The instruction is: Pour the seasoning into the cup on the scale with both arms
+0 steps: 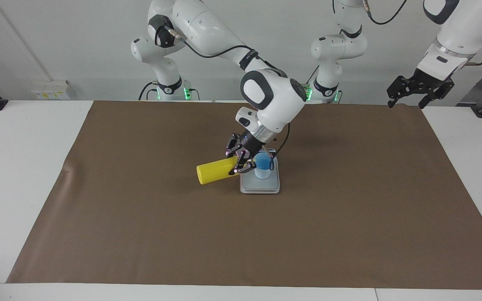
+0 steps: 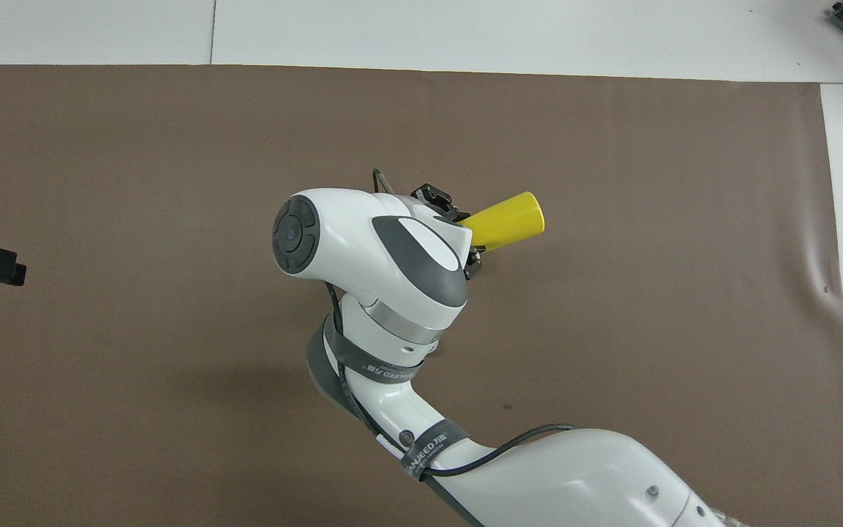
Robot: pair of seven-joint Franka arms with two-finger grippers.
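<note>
Seasoning bottle (image 1: 218, 172) is tipped nearly flat, mid-frame in the facing view, clamped tight near its nozzle end by the right claw (image 1: 241, 161), nozzle aimed at the blue cup (image 1: 262, 168) sitting on the scale (image 1: 260, 184). Left claw (image 1: 419, 89) waits upper right of the frame, fingers spread, holding nothing.

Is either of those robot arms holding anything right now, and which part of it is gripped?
The right tool is shut on the yellow bottle near its nozzle end, tipping it over the blue cup on the scale. The left tool holds nothing.
</note>
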